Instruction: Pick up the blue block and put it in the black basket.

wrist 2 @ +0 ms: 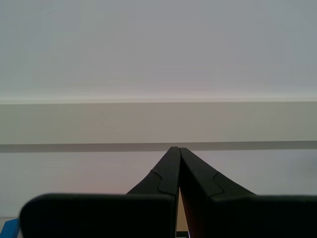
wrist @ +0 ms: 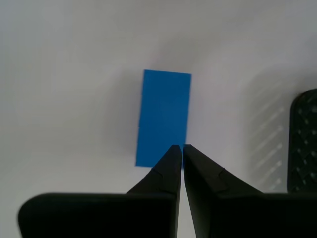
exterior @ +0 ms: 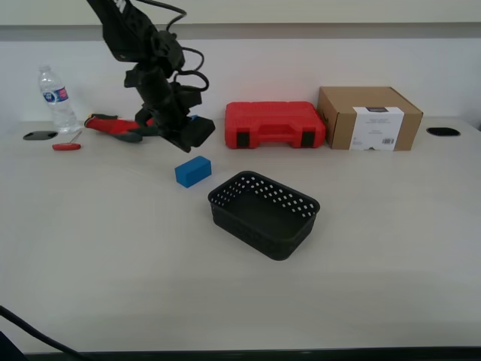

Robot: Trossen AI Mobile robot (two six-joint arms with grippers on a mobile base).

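Blue block [exterior: 193, 171], matte rectangular brick beside perforated black basket [exterior: 264, 213].

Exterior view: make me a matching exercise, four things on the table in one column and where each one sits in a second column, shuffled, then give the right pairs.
Things
1. blue block
2. black basket
3. red tool case
4. water bottle

Places
A. at the back by the wall, toward the exterior view's left
B. at the back, right beside the cardboard box
C. mid-table, nearest the camera of the four
D. just below my first gripper, beside the basket's far corner

Pairs: 1-D, 2-C, 3-B, 4-A
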